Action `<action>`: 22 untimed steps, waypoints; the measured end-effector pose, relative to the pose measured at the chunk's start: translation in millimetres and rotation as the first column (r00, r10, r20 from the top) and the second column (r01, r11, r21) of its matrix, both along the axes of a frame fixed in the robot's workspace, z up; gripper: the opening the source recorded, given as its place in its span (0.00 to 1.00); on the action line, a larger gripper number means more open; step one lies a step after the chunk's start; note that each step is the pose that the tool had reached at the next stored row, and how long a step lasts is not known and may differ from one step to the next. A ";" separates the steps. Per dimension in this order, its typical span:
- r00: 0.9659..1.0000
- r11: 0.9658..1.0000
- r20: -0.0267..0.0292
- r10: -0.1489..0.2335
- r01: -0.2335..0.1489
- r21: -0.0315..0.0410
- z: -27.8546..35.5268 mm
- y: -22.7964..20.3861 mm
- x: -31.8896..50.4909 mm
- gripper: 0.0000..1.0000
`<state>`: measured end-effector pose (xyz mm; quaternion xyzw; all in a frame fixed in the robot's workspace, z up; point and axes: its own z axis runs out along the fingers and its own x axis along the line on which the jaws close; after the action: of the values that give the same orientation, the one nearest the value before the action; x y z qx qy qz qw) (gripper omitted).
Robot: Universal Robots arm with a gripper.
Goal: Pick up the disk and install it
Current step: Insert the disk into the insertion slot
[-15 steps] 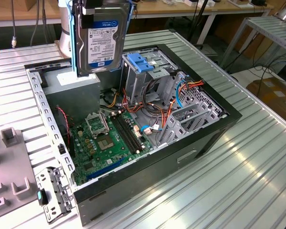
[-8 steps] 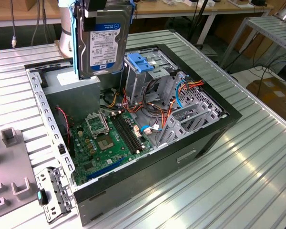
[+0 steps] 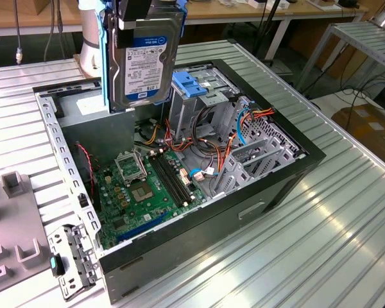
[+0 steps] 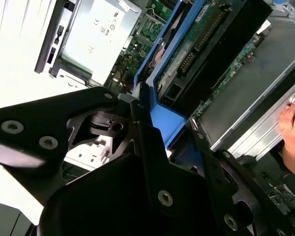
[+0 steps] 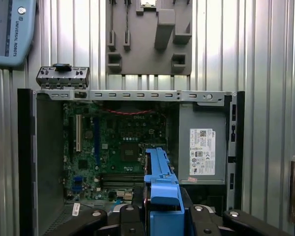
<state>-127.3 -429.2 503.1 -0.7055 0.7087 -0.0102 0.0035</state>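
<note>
The disk (image 3: 144,61), silver-grey with a white and dark blue label and blue side rails, hangs upright above the back of the open computer case (image 3: 282,173). My gripper (image 3: 140,11) is shut on its upper end. It hovers over the power-supply side, just to the exterior view's left of the metal drive cage (image 3: 208,109). In the first wrist view the disk's blue rail (image 5: 162,184) runs out edge-on from my gripper (image 5: 162,219), above the motherboard (image 5: 118,147). In the second wrist view the black fingers (image 4: 147,147) clamp the blue rail (image 4: 164,120), with the disk's green circuit side (image 4: 196,46) beyond.
A light-blue latch piece (image 3: 191,85) lies atop the drive cage. The grey power-supply box (image 5: 201,150) sits in the case. Coloured cables (image 3: 199,151) cross the middle. A grey fixture plate (image 5: 147,37) and a small metal bracket (image 3: 67,263) lie beside the case. A person's hand (image 4: 292,130) rests near the case edge.
</note>
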 end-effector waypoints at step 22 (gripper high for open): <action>1.000 1.000 0.000 0.000 0.000 -0.001 -0.7 -15.9 19.4 0.37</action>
<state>-107.9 -445.1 502.4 -0.7055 0.7087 -0.0104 0.0032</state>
